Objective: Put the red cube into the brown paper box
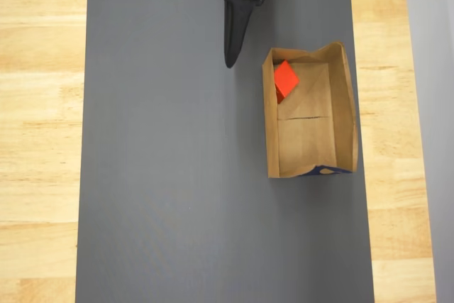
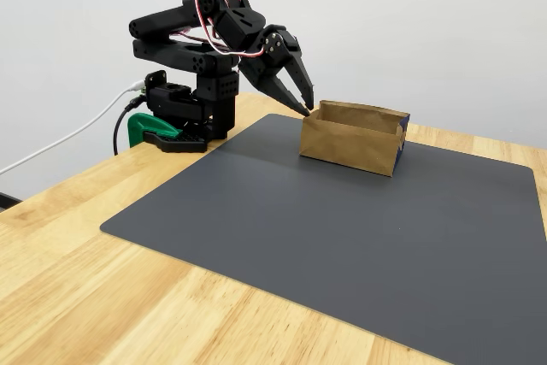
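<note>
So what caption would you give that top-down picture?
Red cube resting inside the brown paper box on a grey mat, gripper empty beside the box.

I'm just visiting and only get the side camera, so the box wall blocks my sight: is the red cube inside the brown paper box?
Observer: Yes. The overhead view shows the red cube inside the brown paper box, in the end nearest the arm.
Operator: Is the gripper over the box?
Observer: No. From overhead, the gripper points down over the grey mat, just outside the box's wall.
</note>
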Controlling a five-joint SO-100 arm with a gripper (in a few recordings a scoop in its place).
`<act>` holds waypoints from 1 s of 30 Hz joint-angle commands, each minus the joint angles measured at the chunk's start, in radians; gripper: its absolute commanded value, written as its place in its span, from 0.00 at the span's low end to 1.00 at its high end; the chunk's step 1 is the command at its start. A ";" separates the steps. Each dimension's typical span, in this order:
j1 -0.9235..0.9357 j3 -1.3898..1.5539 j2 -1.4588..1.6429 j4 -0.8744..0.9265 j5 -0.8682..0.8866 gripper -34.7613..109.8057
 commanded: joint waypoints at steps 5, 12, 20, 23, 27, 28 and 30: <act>-0.009 -0.002 0.017 0.071 0.025 0.24; -0.011 -0.002 0.017 0.071 0.029 0.24; -0.015 -0.002 0.017 0.071 0.023 0.24; -0.015 -0.002 0.017 0.071 0.023 0.24; -0.015 -0.002 0.017 0.071 0.023 0.24; -0.015 -0.002 0.017 0.071 0.023 0.24; -0.015 -0.002 0.017 0.071 0.023 0.24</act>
